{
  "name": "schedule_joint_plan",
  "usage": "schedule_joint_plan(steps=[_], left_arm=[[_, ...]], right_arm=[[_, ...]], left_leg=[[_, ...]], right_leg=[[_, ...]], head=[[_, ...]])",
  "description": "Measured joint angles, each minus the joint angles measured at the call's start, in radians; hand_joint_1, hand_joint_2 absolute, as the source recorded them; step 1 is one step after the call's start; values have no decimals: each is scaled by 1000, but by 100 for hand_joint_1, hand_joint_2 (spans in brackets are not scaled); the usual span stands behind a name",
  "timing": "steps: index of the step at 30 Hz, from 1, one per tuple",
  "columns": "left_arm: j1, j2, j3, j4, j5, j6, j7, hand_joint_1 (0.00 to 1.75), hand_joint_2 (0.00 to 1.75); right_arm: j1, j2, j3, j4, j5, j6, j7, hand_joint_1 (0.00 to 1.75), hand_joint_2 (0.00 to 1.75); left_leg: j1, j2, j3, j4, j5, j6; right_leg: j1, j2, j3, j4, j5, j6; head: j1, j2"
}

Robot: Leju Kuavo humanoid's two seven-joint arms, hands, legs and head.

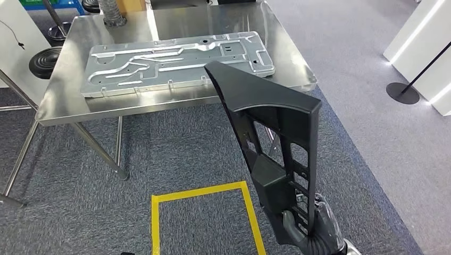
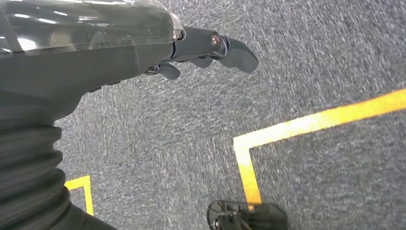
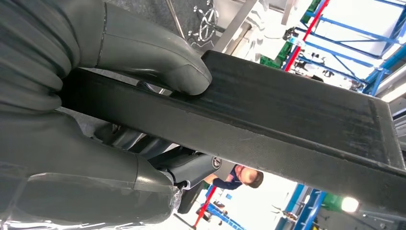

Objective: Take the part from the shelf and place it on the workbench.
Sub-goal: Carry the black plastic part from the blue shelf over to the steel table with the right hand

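Part [image 1: 279, 122] black plastic w/ cutouts, long, gripped by right hand [image 1: 311, 226], left hand [image 2: 210, 50] empty, fingers apart.

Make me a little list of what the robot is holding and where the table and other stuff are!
held part: black plastic part, upright, above the carpet
right hand: grips the part's lower end
left hand: holds nothing, hangs over the carpet
workbench: shiny metal, ahead of the robot
on workbench: flat silver metal panel
floor: grey carpet with yellow tape square
task step: part not yet on workbench
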Motion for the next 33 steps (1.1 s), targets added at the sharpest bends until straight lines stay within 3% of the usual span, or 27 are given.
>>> schedule_joint_plan(steps=[4,5,7,8,9,10,12,14,19,21,23,24,25,26,27,29,30,33], left_arm=[[-1,-4,0,0,6,6,-1,0,175],[-1,-4,0,0,8,7,-1,0,175],[3,-4,1,0,12,9,-2,0,175],[6,-4,1,0,13,9,-2,0,175],[8,-4,1,0,14,10,-2,0,175],[10,-4,1,0,13,10,-2,0,175],[11,-4,2,0,13,12,-2,0,175],[10,-4,1,0,12,12,-3,0,175],[9,-5,1,0,6,12,-6,0,175],[7,-5,0,0,3,12,-7,0,175],[6,-6,0,0,0,11,-7,0,175],[6,-6,0,0,-2,11,-7,0,175],[6,-6,-1,0,-3,10,-6,0,175],[6,-6,-1,0,-5,9,-6,0,175],[6,-6,-2,0,-7,7,-5,0,175],[4,-7,-2,0,-8,6,-3,0,175],[3,-7,-3,0,-9,6,-1,0,175],[2,-7,-3,0,-8,5,0,0,175]], right_arm=[[-11,-2,-16,6,-5,24,0,175,175],[-15,-2,-18,8,-5,29,-1,175,175],[-21,-2,-19,15,-6,37,-1,175,175],[-22,-2,-19,19,-6,40,-1,175,175],[-23,-2,-19,23,-6,41,-2,175,175],[-24,-2,-19,27,-6,42,-3,175,175],[-26,-2,-20,32,-6,43,-5,175,175],[-28,0,-21,33,-4,45,-7,175,175],[-23,3,-27,29,-1,52,-10,175,175],[-21,4,-31,27,-1,53,-11,175,175],[-14,4,-32,26,-1,53,-12,175,175],[-9,5,-33,26,0,53,-12,175,175],[-5,6,-33,26,1,53,-12,175,175],[-1,7,-33,24,3,52,-12,175,175],[2,8,-33,22,6,50,-12,175,175],[5,12,-34,16,13,48,-11,175,175],[7,15,-34,12,16,46,-11,175,175],[14,22,-35,3,19,42,-9,175,175]], left_leg=[[-1,2,-6,24,-24,-20],[-1,3,-23,65,-47,-24],[1,3,-88,196,-107,-29],[2,3,-121,255,-126,-30],[2,3,-142,286,-126,-31],[2,3,-144,276,-104,-31],[3,3,-97,157,-23,-27],[0,2,-49,46,22,-19],[0,1,-34,8,24,5],[3,3,-27,1,24,15],[3,4,-25,1,21,19],[2,3,-23,1,19,20],[2,3,-20,1,17,19],[2,2,-15,1,14,18],[2,1,-9,1,10,16],[-1,0,-1,2,2,8],[-2,0,1,3,-1,3],[-2,2,6,1,-9,-13]], right_leg=[[-5,1,8,-13,-1,-22],[-7,0,12,-18,-2,-28],[-5,-2,16,-18,-6,-35],[-4,-2,18,-17,-8,-36],[-4,-2,19,-15,-11,-37],[-3,-1,22,-14,-15,-36],[-3,1,32,-10,-24,-32],[0,2,37,-6,-32,-24],[-1,2,28,12,-48,2],[-4,1,-17,105,-96,13],[-6,0,-93,243,-148,20],[-8,0,-120,283,-152,22],[-8,0,-127,284,-135,22],[-9,0,-113,244,-100,20],[-8,-1,-82,173,-54,17],[-4,-2,-23,45,-2,6],[-1,-1,-9,13,4,2],[0,0,-2,-4,-1,-14]], head=[[0,0],[0,0],[0,0],[0,0],[0,0],[0,0],[0,0],[0,0],[0,0],[0,0],[0,0],[0,0],[0,0],[0,0],[0,0],[0,0],[0,0],[0,0]])
